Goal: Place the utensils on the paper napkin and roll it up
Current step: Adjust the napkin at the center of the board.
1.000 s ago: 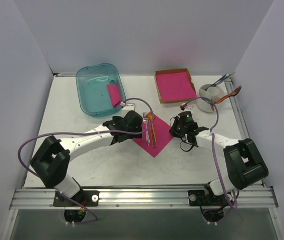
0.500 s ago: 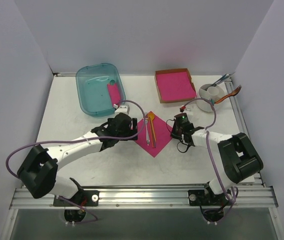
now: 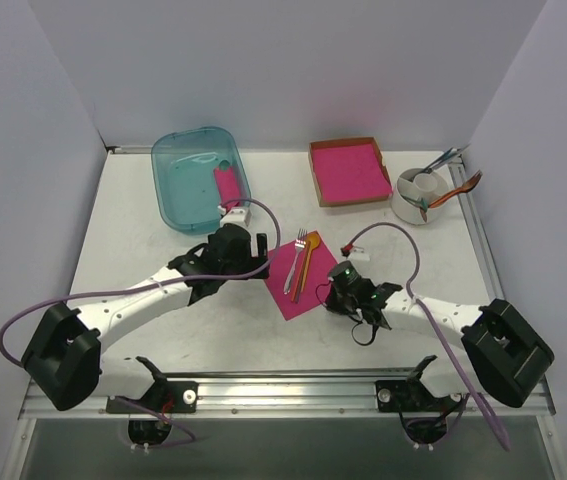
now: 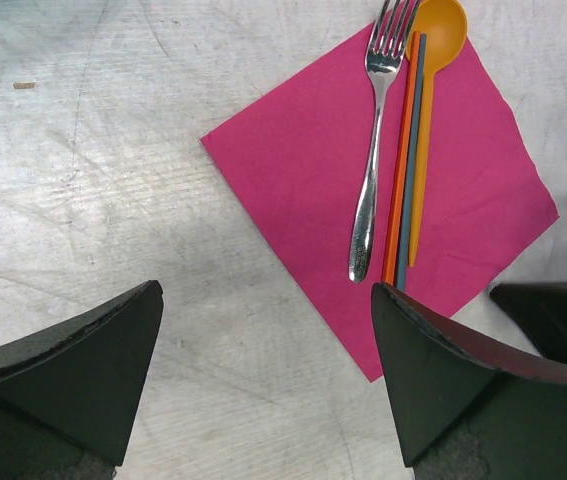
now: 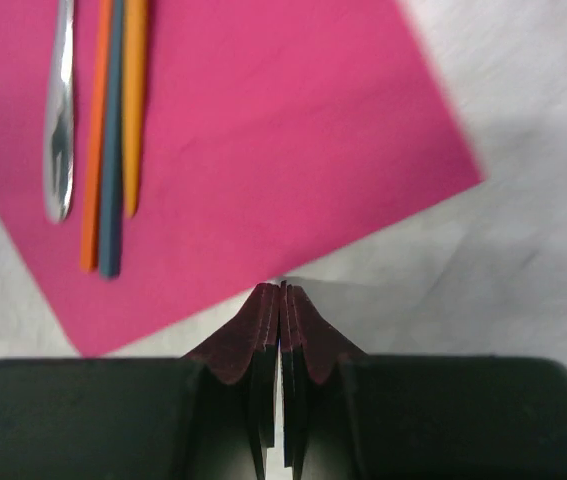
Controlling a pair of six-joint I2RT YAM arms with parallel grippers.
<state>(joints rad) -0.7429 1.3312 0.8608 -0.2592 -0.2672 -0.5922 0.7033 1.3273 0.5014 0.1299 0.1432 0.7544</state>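
The white worktop [image 3: 123,220] is matte and scuffed with fine grey scratches. Both white, jointed arms reach low across it toward the middle. The left arm stretches diagonally from the near-left corner, and the right arm bends in from the near-right corner.

At the far-left corner sits a translucent teal plastic tub [image 3: 178,190] with rounded corners. A shallow brown cardboard tray [image 3: 314,170] along the far edge frames a stack of pink sheets [image 3: 348,170]. A round white bowl [image 3: 408,205] stands near the far-right corner.

The paper napkin [image 4: 293,180] is a thin, flat magenta square, turned like a diamond at mid-worktop. The left gripper [image 4: 265,290] hovers over its left corner with its dark wedge fingers [image 4: 73,370] spread wide and nothing between them. The right gripper [image 5: 281,290] is pressed together, its tips at the napkin's right edge; contact cannot be told.

On the napkin lie a shiny metal fork [image 4: 368,170] and a smooth orange spoon [image 4: 441,25]. They are parallel, with two thin sticks [image 4: 403,170], orange and grey-blue, between them.
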